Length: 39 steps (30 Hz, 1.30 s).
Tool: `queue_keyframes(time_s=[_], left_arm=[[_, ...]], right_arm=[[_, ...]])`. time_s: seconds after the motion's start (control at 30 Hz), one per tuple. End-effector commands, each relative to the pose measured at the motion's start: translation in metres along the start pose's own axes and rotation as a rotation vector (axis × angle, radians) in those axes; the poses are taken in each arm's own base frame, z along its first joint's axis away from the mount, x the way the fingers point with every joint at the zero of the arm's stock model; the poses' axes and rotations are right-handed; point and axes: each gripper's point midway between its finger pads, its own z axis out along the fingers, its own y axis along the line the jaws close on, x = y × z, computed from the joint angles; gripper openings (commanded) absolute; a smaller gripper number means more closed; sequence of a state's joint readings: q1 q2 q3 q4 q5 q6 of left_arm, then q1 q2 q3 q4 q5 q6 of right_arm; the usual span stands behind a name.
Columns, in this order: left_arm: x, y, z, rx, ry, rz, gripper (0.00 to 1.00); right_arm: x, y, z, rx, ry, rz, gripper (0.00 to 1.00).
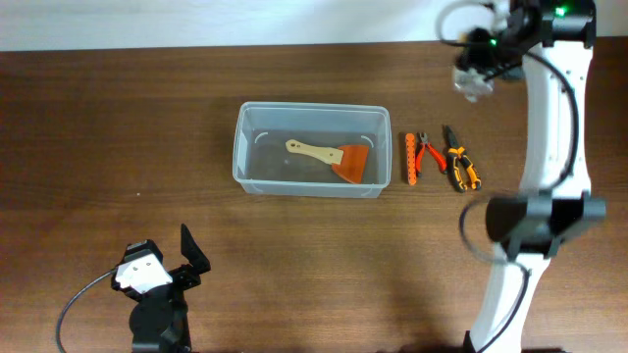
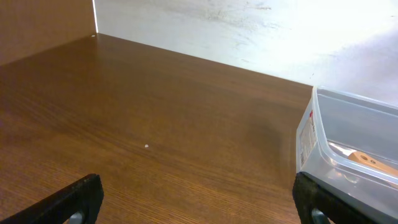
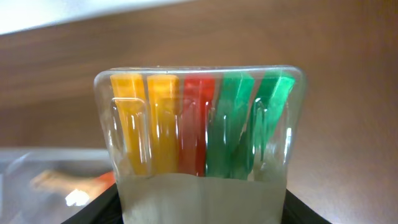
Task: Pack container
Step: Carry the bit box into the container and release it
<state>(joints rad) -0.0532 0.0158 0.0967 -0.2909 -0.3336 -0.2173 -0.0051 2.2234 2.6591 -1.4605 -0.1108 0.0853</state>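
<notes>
Right hand (image 1: pixel 479 69) clamps clear pack (image 3: pixel 199 155) well right of container (image 1: pixel 311 150); left hand (image 2: pixel 198 210) apart

The table (image 1: pixel 118 147) is brown wood-grain, smooth, with a low sheen. The container (image 1: pixel 312 107) is clear, slightly cloudy plastic with glossy walls and a printed label (image 2: pixel 305 134) that looks like paper on one end. The scraper (image 1: pixel 329 157) has a pale bare-wood handle and a matt orange blade. The pliers (image 1: pixel 461 169) show dark metal and orange-and-black grips. The blister pack (image 3: pixel 202 155) is shiny clear plastic over coloured plastic pieces and a matt whitish insert.
</notes>
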Motion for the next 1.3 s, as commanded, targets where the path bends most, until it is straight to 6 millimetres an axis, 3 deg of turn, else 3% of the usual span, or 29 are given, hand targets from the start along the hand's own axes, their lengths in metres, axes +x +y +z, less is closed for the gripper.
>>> queue_keyframes(time_s=[0.0,0.17,0.27,0.37,0.47,0.63,0.77,0.87,0.93,0.97,1.0,1.13,1.27], left_arm=[[0.001,0.0,0.0,0.0,0.0,0.01,0.99],[0.001,0.0,0.0,0.0,0.0,0.01,0.99],[0.001,0.0,0.0,0.0,0.0,0.01,0.99],[0.001,0.0,0.0,0.0,0.0,0.01,0.99],[0.001,0.0,0.0,0.0,0.0,0.01,0.99],[0.001,0.0,0.0,0.0,0.0,0.01,0.99],[0.001,0.0,0.0,0.0,0.0,0.01,0.99],[0.001,0.0,0.0,0.0,0.0,0.01,0.99],[0.001,0.0,0.0,0.0,0.0,0.01,0.99],[0.001,0.0,0.0,0.0,0.0,0.01,0.99],[0.001,0.0,0.0,0.0,0.0,0.01,0.99],[0.001,0.0,0.0,0.0,0.0,0.01,0.99],[0.001,0.0,0.0,0.0,0.0,0.01,0.99]], right_arm=[[0.013,0.081,-0.026,-0.122,-0.024,-0.32,0.49],[0.062,0.163,-0.01,-0.224,0.073,-0.716,0.46],[0.094,0.197,0.011,-0.275,0.144,-0.896,0.46],[0.129,0.214,0.041,-0.307,0.247,-1.042,0.44],[0.159,0.207,0.077,-0.296,0.365,-1.166,0.4],[0.199,0.167,0.138,-0.234,0.552,-1.26,0.4],[0.219,0.145,0.162,-0.22,0.616,-1.238,0.41],[0.233,0.14,0.167,-0.238,0.656,-1.226,0.54],[0.233,0.142,0.167,-0.236,0.649,-1.192,0.57],[0.229,0.147,0.165,-0.238,0.63,-1.167,0.92],[0.225,0.152,0.162,-0.251,0.611,-1.144,0.99],[0.189,0.174,0.136,-0.28,0.49,-1.069,0.99],[0.126,0.188,0.082,-0.248,0.283,-0.998,0.99]])
